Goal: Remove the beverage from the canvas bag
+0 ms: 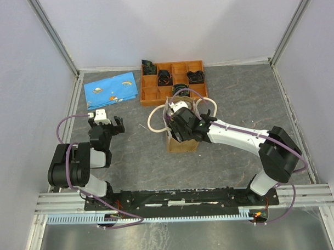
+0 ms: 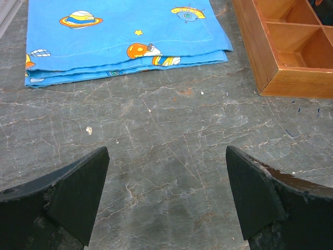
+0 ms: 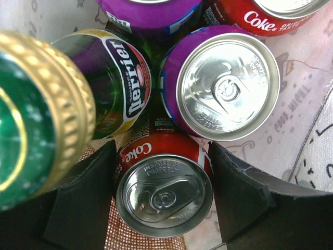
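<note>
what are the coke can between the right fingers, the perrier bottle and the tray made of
Coke can: likely aluminium, brushed silver lid with pull tab, glossy red printed wall. Perrier bottle: probably glass, green, translucent, shiny; ridged gold cap looks metal. Tray: seemingly wood, matte orange-brown, faint grain.

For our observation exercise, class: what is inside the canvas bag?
Seen: two Coke cans, two purple cans, a Perrier bottle. Covered: their lower parts and the floor of the canvas bag.
</note>
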### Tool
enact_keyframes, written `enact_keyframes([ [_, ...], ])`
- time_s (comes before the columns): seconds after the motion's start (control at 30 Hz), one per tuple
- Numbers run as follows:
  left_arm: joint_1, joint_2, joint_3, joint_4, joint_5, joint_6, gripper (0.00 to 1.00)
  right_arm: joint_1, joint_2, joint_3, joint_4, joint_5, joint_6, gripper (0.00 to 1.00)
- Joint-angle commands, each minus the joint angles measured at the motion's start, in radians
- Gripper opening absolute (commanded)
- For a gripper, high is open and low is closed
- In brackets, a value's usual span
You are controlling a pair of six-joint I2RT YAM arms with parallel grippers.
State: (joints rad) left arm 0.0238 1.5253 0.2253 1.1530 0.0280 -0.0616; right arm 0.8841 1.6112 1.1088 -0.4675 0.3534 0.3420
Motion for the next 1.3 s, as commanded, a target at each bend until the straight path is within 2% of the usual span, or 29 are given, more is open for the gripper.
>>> enact_keyframes([
  [0.0,-0.004,-0.005,0.005,0.038,-0.010,0.036,0.99,0.016,-0.044,0.036,-0.134,0.044,-0.033,0.00],
  [0.3,-0.004,-0.005,0.005,0.036,-0.009,0.036,0.99,0.016,-0.194,0.111,0.034,0.186,-0.136,0.00],
  [0.5,-0.004,-0.004,0.005,0.038,-0.009,0.036,0.99,0.016,-0.220,0.168,0.114,0.240,-0.184,0.00],
  [0.73,-0.005,-0.005,0.005,0.037,-0.009,0.036,0.99,-0.010,-0.254,0.251,0.206,0.347,-0.314,0.00],
  [1.03,-0.004,-0.005,0.005,0.037,-0.010,0.036,0.99,-0.121,-0.359,0.233,0.387,0.413,-0.388,0.00],
  [1.27,-0.004,-0.005,0.005,0.038,-0.009,0.036,0.99,-0.352,-0.413,0.172,0.404,0.454,-0.294,0.00],
])
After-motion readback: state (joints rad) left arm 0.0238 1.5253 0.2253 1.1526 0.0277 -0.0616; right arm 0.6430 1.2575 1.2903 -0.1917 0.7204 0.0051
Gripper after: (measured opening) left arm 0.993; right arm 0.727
